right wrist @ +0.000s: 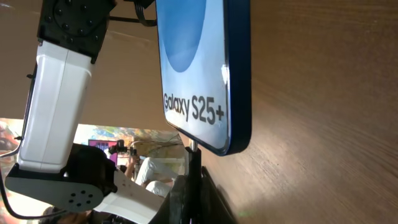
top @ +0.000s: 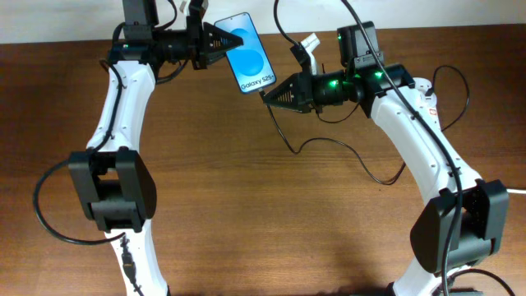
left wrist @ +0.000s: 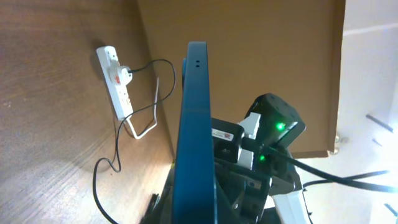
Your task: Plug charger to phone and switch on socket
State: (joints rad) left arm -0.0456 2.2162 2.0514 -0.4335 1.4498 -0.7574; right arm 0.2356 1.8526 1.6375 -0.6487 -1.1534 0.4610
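Note:
The phone (top: 248,53) with its blue "Galaxy S25+" screen is held above the table at the back. My left gripper (top: 215,39) is shut on its upper left edge; in the left wrist view the phone (left wrist: 194,124) shows edge-on. My right gripper (top: 267,94) is shut on the charger plug (right wrist: 194,165), whose silver tip touches the phone's bottom edge (right wrist: 214,134). The charger's thin black cable (top: 329,141) trails over the table. The socket (left wrist: 116,81), a white power strip with a plug in it, lies far off in the left wrist view and is partly visible beside the right arm overhead.
The brown wooden table (top: 271,222) lies below both arms. A white cord (left wrist: 142,127) loops by the socket. A white clip-like piece (top: 308,45) sits behind the right gripper. Black arm cables hang at both sides.

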